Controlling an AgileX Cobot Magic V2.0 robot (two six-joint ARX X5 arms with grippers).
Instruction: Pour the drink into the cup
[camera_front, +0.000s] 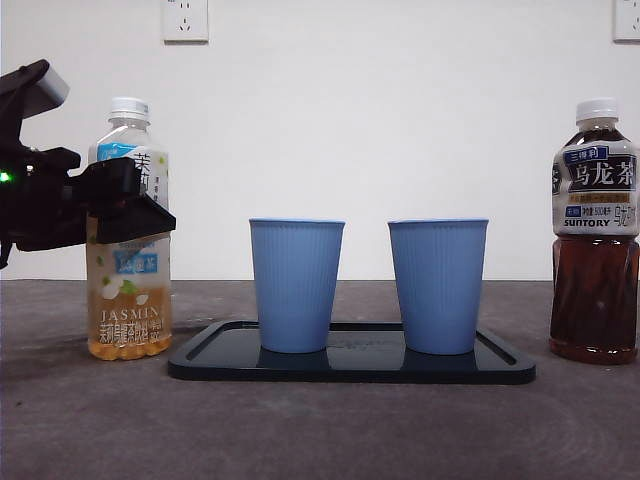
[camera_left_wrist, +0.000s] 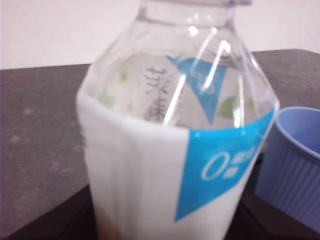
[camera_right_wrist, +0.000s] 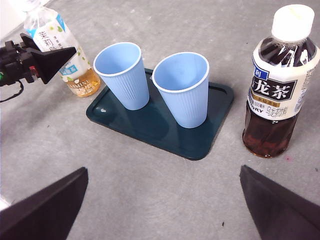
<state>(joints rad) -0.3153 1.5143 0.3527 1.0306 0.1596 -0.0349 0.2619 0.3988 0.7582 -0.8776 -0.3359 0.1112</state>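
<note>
A jasmine tea bottle (camera_front: 128, 250) with a white cap stands on the table, left of the tray. My left gripper (camera_front: 125, 210) is closed on the bottle, with one jaw on each side of its middle. In the left wrist view the bottle (camera_left_wrist: 170, 150) fills the picture. Two empty blue cups, one on the left (camera_front: 296, 285) and one on the right (camera_front: 437, 285), stand upright on a dark tray (camera_front: 350, 368). A dark oolong tea bottle (camera_front: 595, 230) stands capped at the right. My right gripper (camera_right_wrist: 162, 172) is open and empty, high above the table in front of the tray.
The table (camera_front: 320, 430) is grey and a white wall with power sockets (camera_front: 185, 18) stands behind it. The left arm's black body (camera_front: 40, 200) reaches in from the left edge.
</note>
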